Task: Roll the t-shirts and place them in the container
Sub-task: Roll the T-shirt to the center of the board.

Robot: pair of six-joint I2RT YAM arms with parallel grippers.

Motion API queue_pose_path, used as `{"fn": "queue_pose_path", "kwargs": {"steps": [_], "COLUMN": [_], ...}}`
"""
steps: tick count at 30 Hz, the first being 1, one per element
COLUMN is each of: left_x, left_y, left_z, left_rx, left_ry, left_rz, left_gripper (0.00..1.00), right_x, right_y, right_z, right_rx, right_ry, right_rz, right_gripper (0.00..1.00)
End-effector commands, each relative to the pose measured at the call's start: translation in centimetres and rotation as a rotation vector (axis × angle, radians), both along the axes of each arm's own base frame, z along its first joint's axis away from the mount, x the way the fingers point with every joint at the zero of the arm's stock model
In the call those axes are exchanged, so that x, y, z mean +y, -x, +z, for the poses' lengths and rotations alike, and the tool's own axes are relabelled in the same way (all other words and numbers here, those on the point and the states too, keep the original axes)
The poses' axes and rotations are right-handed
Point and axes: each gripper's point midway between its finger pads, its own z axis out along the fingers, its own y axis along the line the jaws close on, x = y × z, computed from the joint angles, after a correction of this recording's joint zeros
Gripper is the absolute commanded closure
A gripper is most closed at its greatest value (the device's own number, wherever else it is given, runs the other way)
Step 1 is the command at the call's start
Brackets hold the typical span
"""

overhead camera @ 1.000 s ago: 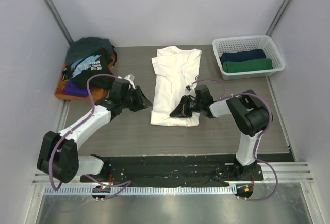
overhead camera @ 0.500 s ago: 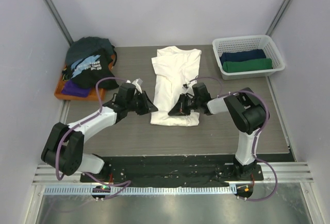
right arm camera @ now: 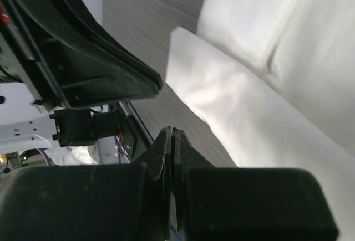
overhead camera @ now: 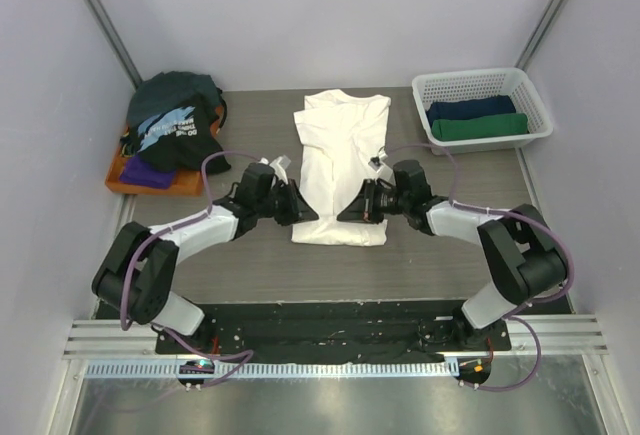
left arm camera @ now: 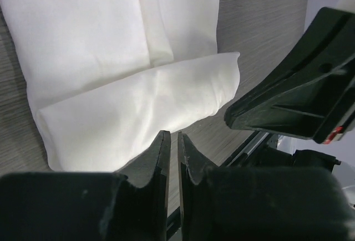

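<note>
A cream-white t-shirt (overhead camera: pixel 340 150) lies folded lengthwise in the middle of the table, with its near end turned up into a thick fold (overhead camera: pixel 340 227). No print shows on it. My left gripper (overhead camera: pixel 305 213) is shut and empty, raised over the left part of the fold; in the left wrist view (left arm camera: pixel 170 138) the fold (left arm camera: pixel 138 113) lies just beyond its tips. My right gripper (overhead camera: pixel 348 217) is shut and empty over the fold; the right wrist view (right arm camera: pixel 170 133) shows the fold (right arm camera: pixel 244 119) beside it. The two grippers face each other.
A pile of t-shirts (overhead camera: pixel 172 125), dark teal, black with pale-blue lettering and purple, sits on an orange board at the back left. A white lattice basket (overhead camera: pixel 530 95) at the back right holds a navy roll and a green roll. Grey walls enclose the table.
My left gripper has moved right and nearer, in over the left part of the fold. My right arm has swung its elbow out to the right while its gripper stayed over the fold.
</note>
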Motion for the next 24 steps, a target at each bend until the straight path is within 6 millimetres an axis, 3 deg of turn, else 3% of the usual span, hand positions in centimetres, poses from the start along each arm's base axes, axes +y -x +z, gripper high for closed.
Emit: {"fn": "queue_pose_path", "kwargs": {"steps": [1,2,8,12,16,20,24], "left_x": [-0.9,-1.0,0.1,1.7,2.5,3.8,4.6], "left_y": [-0.7,-0.8,-1.6,-1.7,-1.3,-1.4,-1.2], "left_z": [-0.4,-0.9,-4.6,-6.9,-7.0,-4.8,-2.9], "left_rx": [-0.016,-0.008,0.030,0.058,0.057,-0.013,-0.058], "left_ry": [0.036,0.030,-0.066,-0.171,-0.204,-0.243,-0.267], "left_rz": [-0.012,-0.013,0.042,0.084,0.096,0.123,0.129], "left_gripper": [0.87,0.87,0.90,0.91,0.91,0.91,0.90], "right_x": [-0.8,-1.0,-2.6,-3.7,-4.3,-6.2,-8.5], "right_y": [1.2,1.3,-0.3,0.0,-0.5,-1.0,0.0], "right_z": [-3.3,-3.4,-8.7,-9.9,-7.5,-5.8,-4.6], "right_rx": [0.065,0.104,0.207,0.243,0.176,0.117,0.115], "right_ry": [-0.004,-0.040,-0.044,0.004,0.017,0.111,0.219], "right_rz": [0.006,0.007,-0.055,-0.069,-0.071,-0.113,-0.166], "right_gripper": [0.98,0.98,0.99,0.99,0.99,0.98,0.96]}}
